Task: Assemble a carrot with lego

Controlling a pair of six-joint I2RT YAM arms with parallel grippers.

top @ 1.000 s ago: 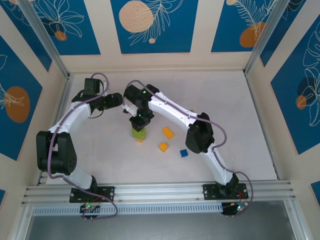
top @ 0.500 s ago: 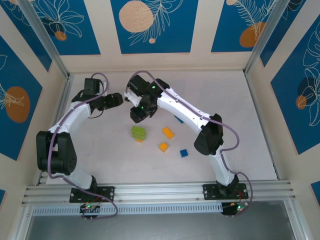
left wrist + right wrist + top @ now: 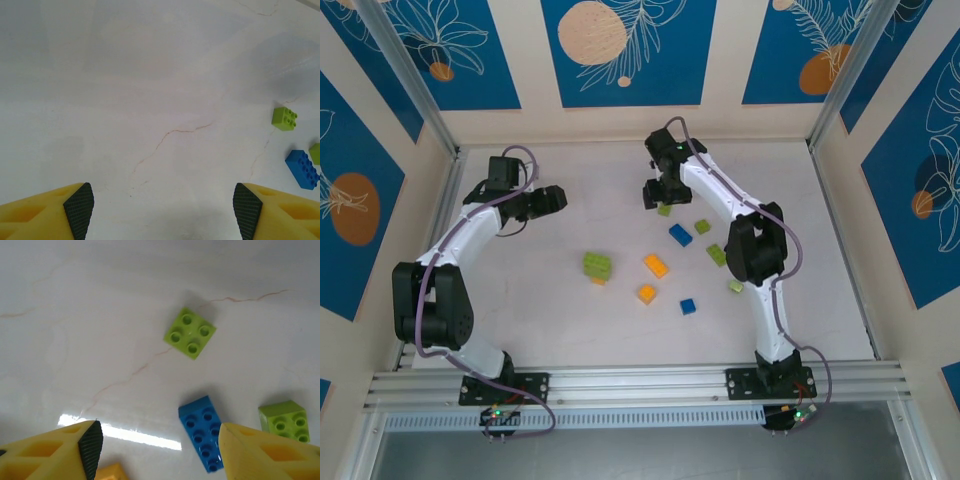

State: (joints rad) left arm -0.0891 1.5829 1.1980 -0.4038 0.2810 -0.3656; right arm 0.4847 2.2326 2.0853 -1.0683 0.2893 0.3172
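Observation:
The lego lies scattered on the white table. A lime green stack (image 3: 597,265) with an orange piece under it stands at the centre. Two orange bricks (image 3: 656,265) (image 3: 646,293) and a small blue one (image 3: 687,306) lie to its right. My right gripper (image 3: 658,197) hovers open at the back, over a green brick (image 3: 664,209). Its wrist view has the gripper (image 3: 157,445) above a green square brick (image 3: 190,333), a long blue brick (image 3: 202,432) and another green one (image 3: 284,420). My left gripper (image 3: 555,198) (image 3: 162,207) is open and holds nothing.
More green bricks (image 3: 717,254) (image 3: 735,286) lie under the right arm. The left wrist view catches a green brick (image 3: 284,118) and a blue one (image 3: 302,168) at its right edge. Beige walls (image 3: 620,125) and an aluminium rail (image 3: 640,380) enclose the table.
My right gripper let go of the green stack, opened, and swung away to the back right. The stack stays at the centre. The left arm has not moved.

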